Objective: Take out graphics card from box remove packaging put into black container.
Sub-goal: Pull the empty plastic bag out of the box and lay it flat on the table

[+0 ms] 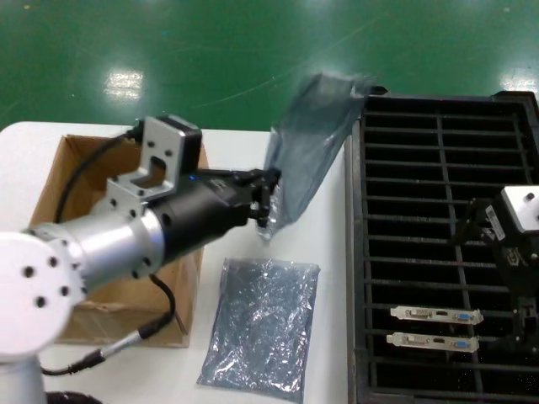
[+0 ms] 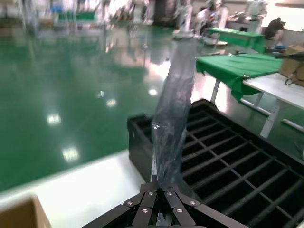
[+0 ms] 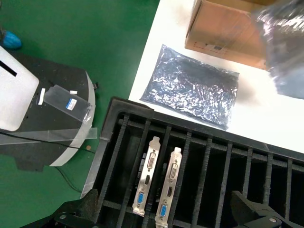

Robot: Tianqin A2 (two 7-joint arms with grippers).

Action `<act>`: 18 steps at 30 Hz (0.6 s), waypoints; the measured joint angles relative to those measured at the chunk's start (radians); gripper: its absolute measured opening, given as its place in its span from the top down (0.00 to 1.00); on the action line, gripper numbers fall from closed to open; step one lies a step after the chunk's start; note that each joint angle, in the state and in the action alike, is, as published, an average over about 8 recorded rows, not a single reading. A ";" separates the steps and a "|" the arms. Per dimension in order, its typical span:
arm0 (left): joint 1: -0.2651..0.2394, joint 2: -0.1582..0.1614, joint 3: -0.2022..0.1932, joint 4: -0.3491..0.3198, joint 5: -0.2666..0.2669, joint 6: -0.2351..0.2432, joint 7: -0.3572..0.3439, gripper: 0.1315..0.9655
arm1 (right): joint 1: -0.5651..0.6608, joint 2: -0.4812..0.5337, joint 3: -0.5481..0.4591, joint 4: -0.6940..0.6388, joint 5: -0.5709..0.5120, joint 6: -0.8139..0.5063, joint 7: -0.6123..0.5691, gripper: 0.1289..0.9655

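My left gripper (image 1: 268,200) (image 2: 159,184) is shut on the lower end of one packaging bag (image 1: 307,139) (image 2: 172,109). The bag hangs in the air between the box (image 1: 57,181) and the black container (image 1: 442,168), and it looks empty. A second packaging bag (image 1: 261,324) (image 3: 192,88) lies flat on the table by the box. Two graphics cards (image 1: 436,316) (image 1: 431,342) stand in neighbouring slots near the container's front, silver brackets up (image 3: 145,178) (image 3: 171,185). Above those slots hovers my right gripper (image 1: 520,286) (image 3: 164,223), open and holding nothing.
The white table (image 1: 328,252) ends just behind the box and the container, with green floor beyond. The container (image 3: 228,156) fills the table's right side. A cable (image 1: 109,349) runs from my left arm along the box's front.
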 joint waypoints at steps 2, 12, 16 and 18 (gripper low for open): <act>0.011 0.009 0.020 0.008 0.031 -0.005 -0.070 0.99 | 0.000 0.000 0.000 0.000 0.000 0.000 0.000 0.01; 0.052 0.025 0.140 0.056 0.235 0.026 -0.435 0.99 | 0.000 0.000 -0.001 0.000 0.000 0.000 0.000 0.00; 0.060 0.026 0.176 0.066 0.297 0.046 -0.553 0.99 | 0.000 0.000 -0.001 0.000 0.000 0.000 0.000 0.00; 0.063 0.026 0.191 0.073 0.321 0.050 -0.606 0.99 | 0.000 0.000 -0.001 0.000 0.000 0.000 0.000 0.00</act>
